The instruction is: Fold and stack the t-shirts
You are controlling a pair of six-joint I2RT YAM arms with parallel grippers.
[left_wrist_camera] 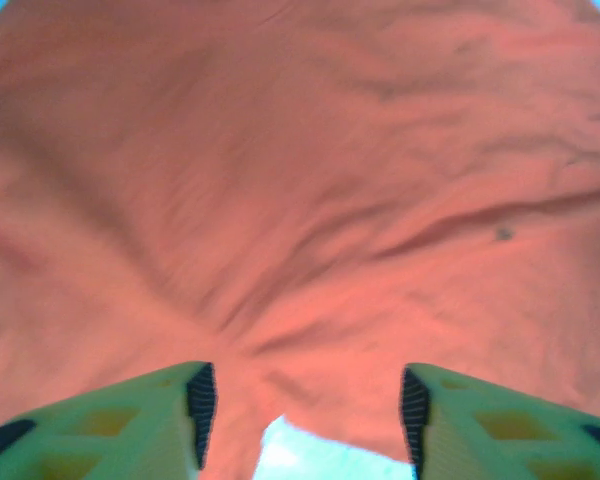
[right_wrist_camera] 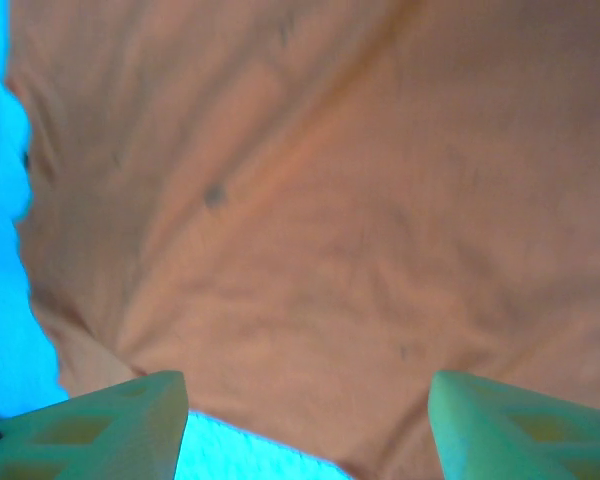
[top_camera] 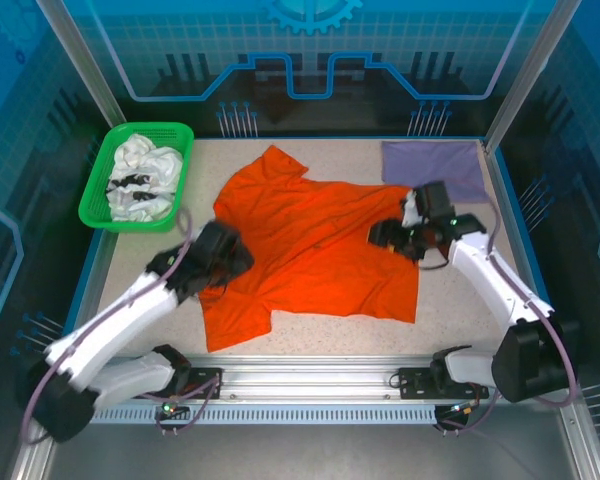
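A bright orange t-shirt [top_camera: 320, 240] lies spread and a bit crumpled in the middle of the table. My left gripper [top_camera: 238, 262] is at its left edge, open, and the left wrist view shows the orange cloth [left_wrist_camera: 310, 200] and its edge between the fingers of that gripper [left_wrist_camera: 305, 405]. At the shirt's right edge my right gripper [top_camera: 380, 236] stands open, its jaws wide apart over the orange cloth [right_wrist_camera: 320, 200] in the right wrist view [right_wrist_camera: 305, 395]. A folded lavender t-shirt [top_camera: 435, 165] lies at the back right. White t-shirts with black print [top_camera: 140, 180] are bunched in the basket.
A green plastic basket [top_camera: 95, 205] stands at the back left corner. The speckled table [top_camera: 310, 335] is bare in front of the orange shirt, bounded by a metal rail at the near edge and blue walls around.
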